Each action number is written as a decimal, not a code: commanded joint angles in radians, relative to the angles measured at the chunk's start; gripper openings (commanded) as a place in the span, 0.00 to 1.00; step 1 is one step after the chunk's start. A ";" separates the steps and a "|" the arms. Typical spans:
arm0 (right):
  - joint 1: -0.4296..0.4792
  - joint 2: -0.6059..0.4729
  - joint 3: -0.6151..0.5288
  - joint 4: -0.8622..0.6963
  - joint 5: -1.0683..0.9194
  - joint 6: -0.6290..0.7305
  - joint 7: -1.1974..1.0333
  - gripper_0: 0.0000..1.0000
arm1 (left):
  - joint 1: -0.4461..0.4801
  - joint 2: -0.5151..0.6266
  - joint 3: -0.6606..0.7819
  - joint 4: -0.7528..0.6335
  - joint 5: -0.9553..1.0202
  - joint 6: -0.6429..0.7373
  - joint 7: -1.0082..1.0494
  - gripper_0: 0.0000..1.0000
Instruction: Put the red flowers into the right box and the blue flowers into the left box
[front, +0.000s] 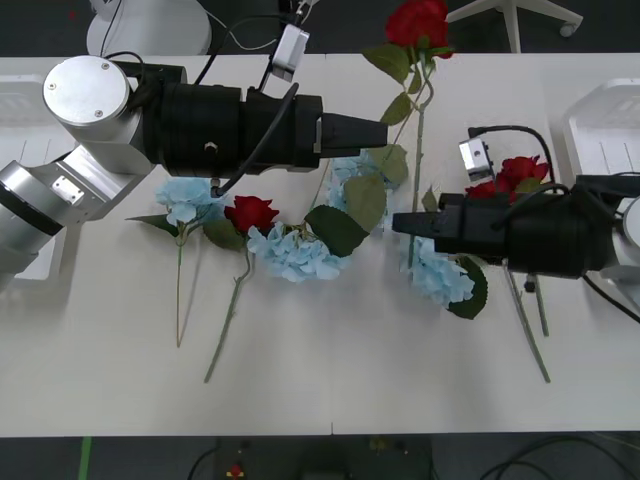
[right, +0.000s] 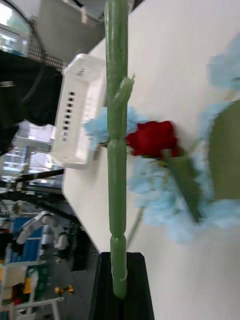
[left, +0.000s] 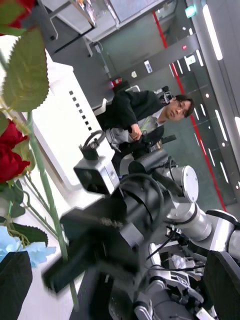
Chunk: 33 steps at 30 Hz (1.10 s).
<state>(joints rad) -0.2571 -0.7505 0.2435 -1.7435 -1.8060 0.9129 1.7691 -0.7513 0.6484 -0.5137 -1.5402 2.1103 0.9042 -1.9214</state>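
Left arm (front: 90, 130) seen as silver-grey rounded metal links, capped by a flat silver disc with small screws at its rim; a small rectangular label plate is fixed on the lower grey link. Forearm section is a matte black cylinder tapering into the black left gripper (front: 375, 133), black cables looped across it. A small white-grey camera box (front: 290, 47) is mounted at the wrist. Right arm (front: 545, 232) is a matte black housing with black cable loops, a silver-grey camera block (front: 477, 157) on top, narrowing to the black right gripper (front: 400, 222)
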 joint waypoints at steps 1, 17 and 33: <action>-0.088 -0.063 -0.118 0.111 0.135 0.084 -0.051 0.00 | 0.012 0.070 0.058 -0.040 -0.012 0.002 0.007 1.00; -0.186 -0.274 -0.207 0.355 0.444 0.147 -0.002 0.00 | -0.002 0.428 0.153 0.104 -0.124 0.297 0.033 1.00; -0.183 -0.414 -0.207 0.694 0.817 0.133 0.046 0.00 | -0.010 0.389 0.267 -0.063 -0.676 0.739 0.641 1.00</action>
<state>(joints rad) -0.4228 -1.1093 0.0608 -1.0885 -1.0463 1.0572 1.7634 -0.7481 1.0550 -0.2717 -1.5638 1.4956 1.6047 -1.3464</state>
